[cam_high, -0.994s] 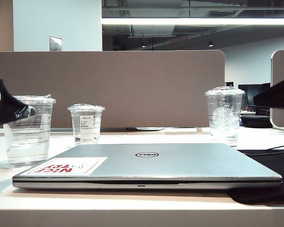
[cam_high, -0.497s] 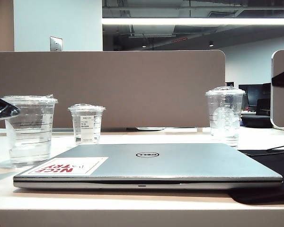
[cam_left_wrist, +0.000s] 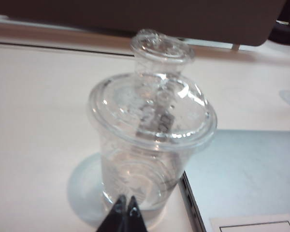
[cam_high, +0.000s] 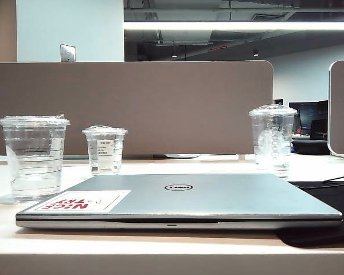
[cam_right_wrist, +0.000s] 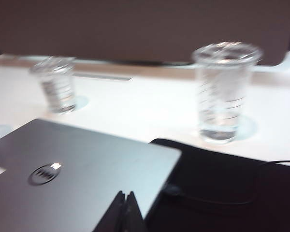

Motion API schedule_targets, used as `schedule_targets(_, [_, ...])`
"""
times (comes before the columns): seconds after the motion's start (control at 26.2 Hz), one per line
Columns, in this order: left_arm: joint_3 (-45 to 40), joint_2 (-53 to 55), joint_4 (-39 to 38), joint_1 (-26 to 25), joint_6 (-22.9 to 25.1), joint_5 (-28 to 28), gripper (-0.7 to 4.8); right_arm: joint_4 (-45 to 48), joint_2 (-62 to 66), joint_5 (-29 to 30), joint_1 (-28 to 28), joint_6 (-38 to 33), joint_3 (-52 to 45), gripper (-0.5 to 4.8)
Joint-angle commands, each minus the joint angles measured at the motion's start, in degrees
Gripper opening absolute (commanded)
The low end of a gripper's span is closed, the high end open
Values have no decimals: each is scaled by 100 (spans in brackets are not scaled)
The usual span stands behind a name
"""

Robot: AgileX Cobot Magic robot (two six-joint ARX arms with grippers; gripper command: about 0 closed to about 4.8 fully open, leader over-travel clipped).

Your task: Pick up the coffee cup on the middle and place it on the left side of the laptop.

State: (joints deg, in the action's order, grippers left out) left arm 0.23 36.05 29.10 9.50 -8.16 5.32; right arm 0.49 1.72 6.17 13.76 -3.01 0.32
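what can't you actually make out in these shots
- Small print on the small cup's label: exterior view, too small.
- Left claw: left wrist view, only its shut tips show, the rest cut off by the edge; in front of the coffee cup, touching unclear.
- Right claw: right wrist view, shut tips only, picture blurred; over the laptop.
- Both arms: out of the exterior view.

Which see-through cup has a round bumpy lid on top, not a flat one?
The tall cup on the right, behind the laptop. Its lid bulges up in a dome, while the big cup at the left and the small labelled cup have flatter lids.
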Motion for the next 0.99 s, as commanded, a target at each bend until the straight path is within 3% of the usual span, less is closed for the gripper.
schedule_targets(0.04, [20,-911,-901,2,92,-350,-4,140,-175,-2,-363,4,-24,-5])
schedule_targets(0.15, [20,-1727,-1672,2,203,-651,-4,125,-175,-2,-564,4,-24,-5])
schedule_targets(0.23, [20,-2677,-2632,2,330,-789,-4,122,-175,-2,-671,4,-24,-5])
schedule_targets(0.38, [20,-3552,-3447,0,374,-793,-4,122,-175,-2,-664,4,-24,-5])
schedule_targets(0.99, [20,-3600,-3606,0,649,-787,-5,87,-175,13,-811,4,-24,-5])
